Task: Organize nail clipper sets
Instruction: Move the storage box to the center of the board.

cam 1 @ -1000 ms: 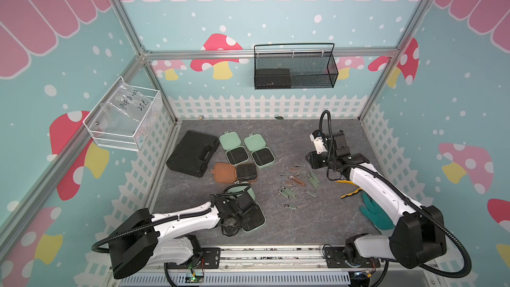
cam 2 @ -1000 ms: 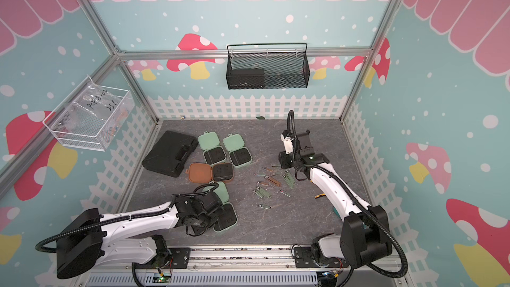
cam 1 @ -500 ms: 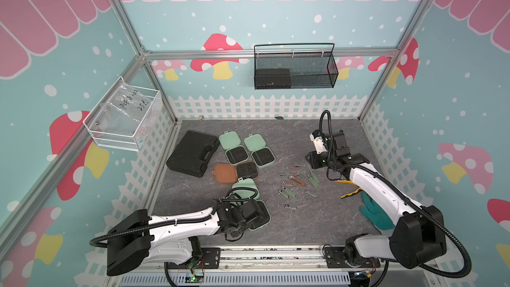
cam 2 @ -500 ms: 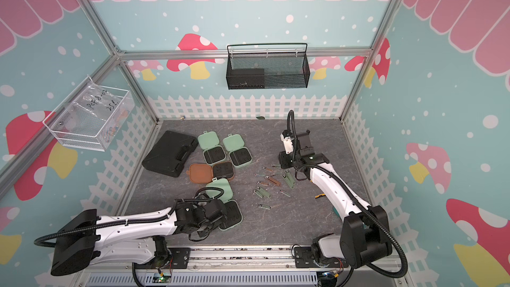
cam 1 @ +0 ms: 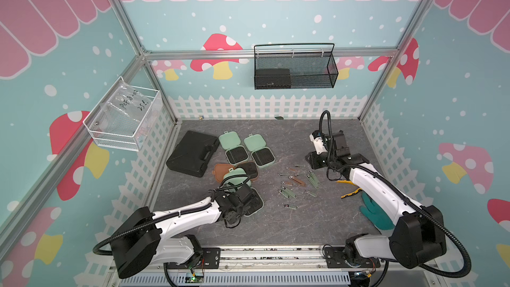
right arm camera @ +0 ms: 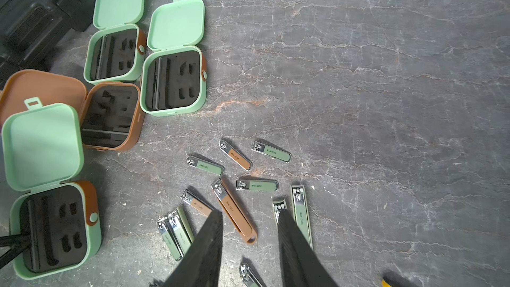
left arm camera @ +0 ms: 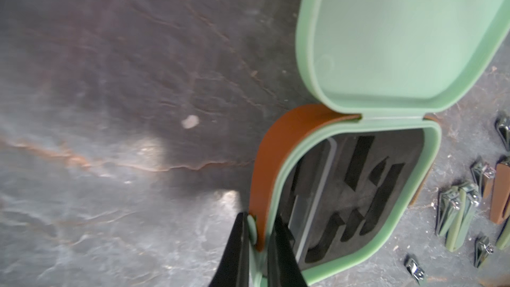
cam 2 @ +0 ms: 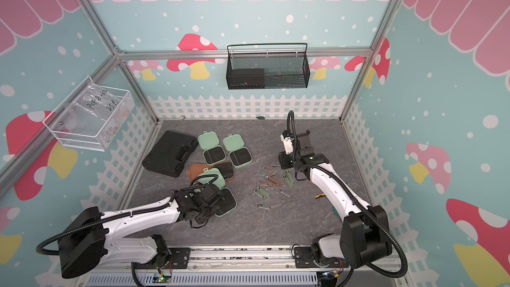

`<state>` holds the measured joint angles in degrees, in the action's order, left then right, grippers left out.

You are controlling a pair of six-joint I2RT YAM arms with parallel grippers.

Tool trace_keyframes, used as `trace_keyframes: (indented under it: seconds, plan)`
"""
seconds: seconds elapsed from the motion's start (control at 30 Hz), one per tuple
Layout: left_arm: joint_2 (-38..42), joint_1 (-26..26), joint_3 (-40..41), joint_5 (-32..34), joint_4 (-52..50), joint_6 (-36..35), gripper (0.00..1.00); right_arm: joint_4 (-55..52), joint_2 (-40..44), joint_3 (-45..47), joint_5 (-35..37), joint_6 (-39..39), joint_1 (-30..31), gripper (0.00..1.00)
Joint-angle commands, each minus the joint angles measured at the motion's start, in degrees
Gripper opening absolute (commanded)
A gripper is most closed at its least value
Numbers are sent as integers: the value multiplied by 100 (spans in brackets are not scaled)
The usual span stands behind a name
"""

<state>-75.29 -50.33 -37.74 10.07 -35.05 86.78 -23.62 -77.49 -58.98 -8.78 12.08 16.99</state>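
Four open nail clipper cases lie left of centre. Two mint green ones (cam 1: 233, 147) (cam 1: 259, 150) sit at the back, with a brown one (cam 1: 237, 171) in front of them. The nearest mint case (cam 1: 255, 202) shows its black slotted insert (left arm camera: 358, 197). My left gripper (left arm camera: 258, 230) is shut on that case's side wall, pinching the brown strap (left arm camera: 270, 161) and its snap. Several silver clippers (right arm camera: 234, 208) lie loose on the grey floor (cam 1: 296, 180). My right gripper (right arm camera: 249, 212) hovers open above them, holding nothing.
A large black case with a handle (cam 1: 193, 153) lies at the back left. A black wire basket (cam 1: 294, 70) hangs on the back wall and a white one (cam 1: 124, 118) on the left wall. Yellow-handled pliers (cam 1: 349, 189) and a teal glove (cam 1: 376, 213) lie under the right arm.
My left gripper has slid the nearest mint case a little toward the back, closer to the brown case. The right arm has not moved.
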Motion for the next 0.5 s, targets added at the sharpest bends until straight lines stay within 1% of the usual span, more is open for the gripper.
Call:
trace_keyframes:
  seconds: [0.0, 0.1, 0.17, 0.23, 0.33, 0.4, 0.43, 0.47]
  plan:
    - [-397, 43, -302, -262, 316, -369, 10, -65, -61, 34, 25, -91, 59, 36]
    - [-682, 40, -357, -438, 375, -376, 9, -82, -82, 18, 34, -98, 58, 36]
    - [-724, 40, -325, -484, 385, -326, 10, -89, -90, 18, 35, -100, 58, 37]
    - [-684, 40, -280, -500, 385, -277, 16, -91, -112, 9, 34, -100, 60, 37]
    - [-539, 40, -210, -479, 337, -214, 34, -99, -129, 1, 25, -100, 58, 37]
    - [-444, 40, -180, -453, 289, -181, 51, -104, -143, -8, 16, -107, 58, 38]
    - [-414, 40, -177, -436, 279, -183, 57, -107, -148, -8, 16, -109, 58, 38]
    - [-391, 40, -181, -414, 264, -193, 65, -108, -156, -8, 17, -105, 58, 39]
